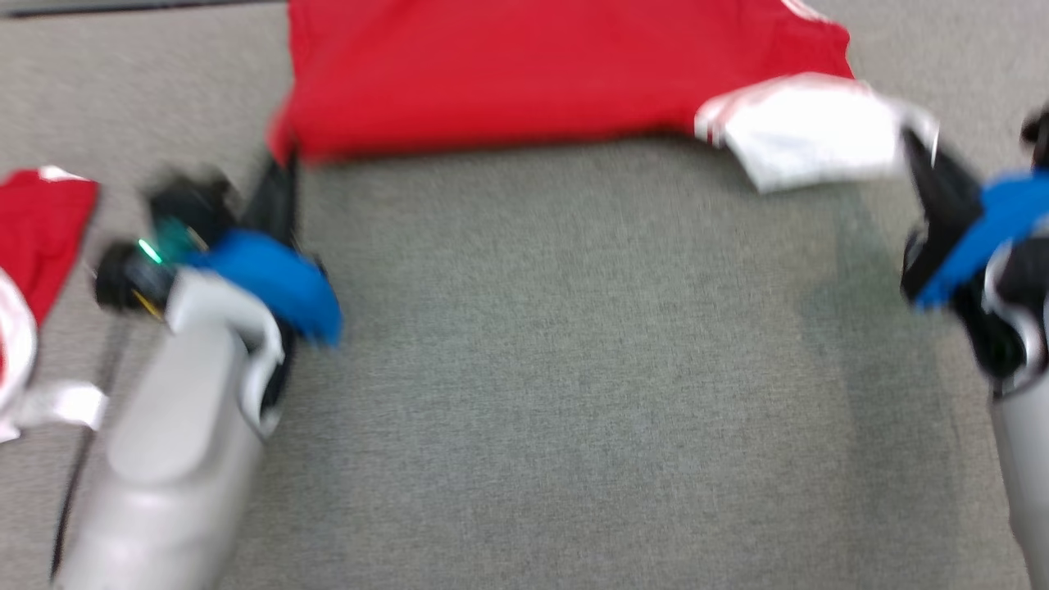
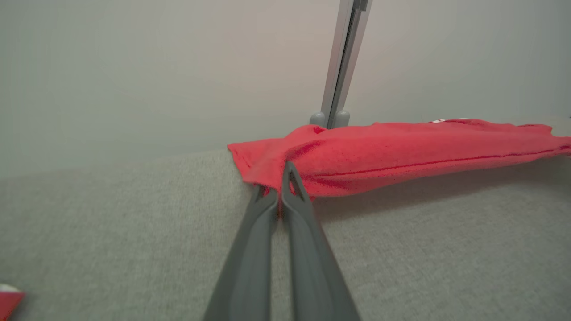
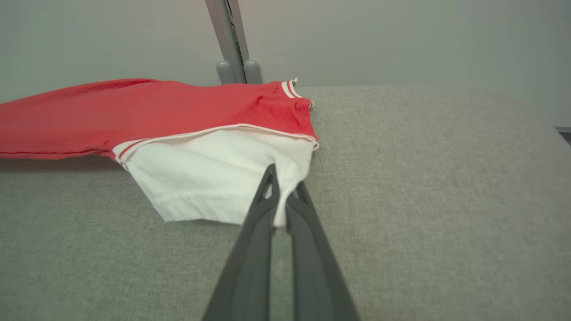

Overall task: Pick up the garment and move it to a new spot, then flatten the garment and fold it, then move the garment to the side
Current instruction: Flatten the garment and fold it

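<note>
The left gripper (image 2: 279, 189) is pressed together on the near corner of the red garment (image 2: 401, 147). The right gripper (image 3: 283, 196) likewise pinches the garment's white sleeve (image 3: 209, 178). The wrist views show an upright metal post (image 2: 341, 58) behind the garment. The head view shows another red cloth (image 1: 37, 229) well left of it. Bare grey tabletop (image 1: 574, 369) lies before the garment.

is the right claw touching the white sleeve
Touching. The right wrist view shows the right claw shut on the white sleeve at its edge, with cloth pinched between its two fingers.
</note>
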`<state>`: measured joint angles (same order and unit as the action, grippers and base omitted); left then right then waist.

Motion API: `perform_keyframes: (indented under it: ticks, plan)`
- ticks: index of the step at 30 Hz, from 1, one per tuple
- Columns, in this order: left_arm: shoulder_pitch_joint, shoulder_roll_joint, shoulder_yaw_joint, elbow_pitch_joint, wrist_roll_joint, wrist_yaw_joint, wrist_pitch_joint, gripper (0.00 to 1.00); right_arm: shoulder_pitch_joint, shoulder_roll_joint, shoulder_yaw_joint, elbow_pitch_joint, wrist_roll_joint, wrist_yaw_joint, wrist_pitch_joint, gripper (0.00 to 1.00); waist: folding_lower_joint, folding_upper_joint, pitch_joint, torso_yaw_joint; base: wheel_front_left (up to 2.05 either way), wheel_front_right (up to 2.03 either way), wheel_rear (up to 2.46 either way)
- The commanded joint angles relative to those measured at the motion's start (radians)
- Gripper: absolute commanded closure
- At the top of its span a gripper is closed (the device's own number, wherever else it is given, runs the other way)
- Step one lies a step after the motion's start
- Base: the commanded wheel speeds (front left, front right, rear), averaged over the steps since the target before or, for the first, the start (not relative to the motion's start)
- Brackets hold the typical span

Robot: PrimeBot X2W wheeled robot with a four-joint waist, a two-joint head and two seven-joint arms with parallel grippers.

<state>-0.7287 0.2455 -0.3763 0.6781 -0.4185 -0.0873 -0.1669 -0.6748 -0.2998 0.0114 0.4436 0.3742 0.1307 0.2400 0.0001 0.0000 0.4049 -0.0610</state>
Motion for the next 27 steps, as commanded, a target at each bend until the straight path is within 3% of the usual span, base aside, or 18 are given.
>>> perform_keyframes:
  ticks: [1, 5, 9, 16, 21, 27]
  plan:
    - [0.022, 0.006, -0.011, 0.001, 0.015, 0.000, -0.001, 1.00, 0.030, -0.010, -0.009, -0.022, 0.009, 0.000, 0.012, 1.00, -0.0001, 0.0000, -0.018, -0.008, 0.00, 0.00, 0.00]
    - [0.179, -0.014, -0.079, 0.030, 0.024, -0.008, 0.036, 1.00, 0.268, 0.025, -0.080, -0.195, 0.020, 0.000, 0.154, 1.00, -0.0001, 0.0000, -0.103, 0.000, 0.00, 0.00, 0.00]
    - [0.326, -0.013, -0.094, -0.001, -0.013, 0.007, 0.105, 1.00, 0.496, 0.101, -0.163, -0.402, -0.003, 0.000, 0.321, 1.00, -0.0001, 0.0000, -0.182, 0.015, 0.00, 0.00, 0.00]
    - [0.540, 0.068, -0.082, -0.202, -0.079, 0.049, 0.316, 1.00, 0.786, 0.213, -0.261, -0.712, -0.041, 0.000, 0.582, 1.00, -0.0001, 0.0000, -0.251, 0.038, 0.00, 0.00, 0.00]
    - [0.674, 0.151, -0.065, -0.452, -0.139, 0.095, 0.505, 1.00, 0.897, 0.243, -0.298, -0.864, -0.031, 0.000, 0.703, 1.00, -0.0001, 0.0000, -0.252, 0.040, 0.00, 0.00, 0.00]
    - [0.729, 0.234, -0.038, -0.718, -0.168, 0.148, 0.655, 1.00, 0.841, 0.236, -0.290, -0.931, -0.072, 0.000, 0.685, 1.00, -0.0001, 0.0000, -0.225, 0.034, 0.00, 0.00, 0.00]
